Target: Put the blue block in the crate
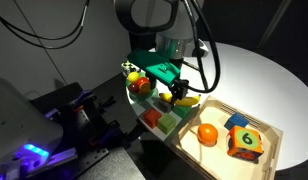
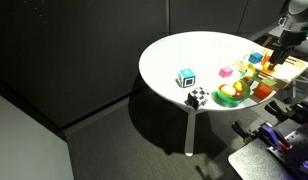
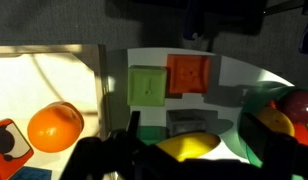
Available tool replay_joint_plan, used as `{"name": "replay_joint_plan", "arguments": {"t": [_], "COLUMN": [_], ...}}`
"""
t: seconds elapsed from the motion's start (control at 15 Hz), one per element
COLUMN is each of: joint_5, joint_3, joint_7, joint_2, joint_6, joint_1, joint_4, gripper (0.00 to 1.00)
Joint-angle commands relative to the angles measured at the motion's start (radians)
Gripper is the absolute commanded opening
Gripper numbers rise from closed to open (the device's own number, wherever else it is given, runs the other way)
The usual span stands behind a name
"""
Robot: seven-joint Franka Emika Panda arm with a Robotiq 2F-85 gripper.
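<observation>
The light-wood crate (image 1: 262,128) stands at the table's edge and holds an orange ball (image 1: 206,133) and an orange "6" die (image 1: 246,143). A small blue block (image 1: 237,121) appears to sit in it behind the die. A small blue spot in an exterior view (image 2: 255,58) may be the same block; it is too small to tell. My gripper (image 1: 174,90) hangs beside the crate, over a yellow banana-like fruit (image 3: 184,148). The jaws (image 3: 194,150) look spread apart above it. The wrist view shows the crate's wall (image 3: 99,80) and ball (image 3: 54,127), and the blue block.
A green block (image 3: 147,85) and an orange block (image 3: 188,73) lie just outside the crate. A fruit bowl (image 1: 139,82) stands past the gripper. A blue-and-white cube (image 2: 185,78), a checkered cube (image 2: 197,97) and a pink block (image 2: 226,71) sit further along the round white table (image 2: 184,55).
</observation>
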Motion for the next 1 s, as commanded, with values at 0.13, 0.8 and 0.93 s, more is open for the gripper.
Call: {"name": "replay_joint_plan", "arguments": {"t": [0.13,0.8,0.93], "joint_5": [0.0,-0.113,-0.1], "joint_3": [-0.034,-0.017,-0.011], "joint_7": [0.066,0.218,0.227], "joint_2": [-0.147,-0.334,-0.342], "joint_6": [0.019,-0.058,-0.091], "joint_1": [0.053,0.122,0.145], "joint_4": [-0.119,-0.218,-0.195], "gripper": [1.0,1.0,1.0]}}
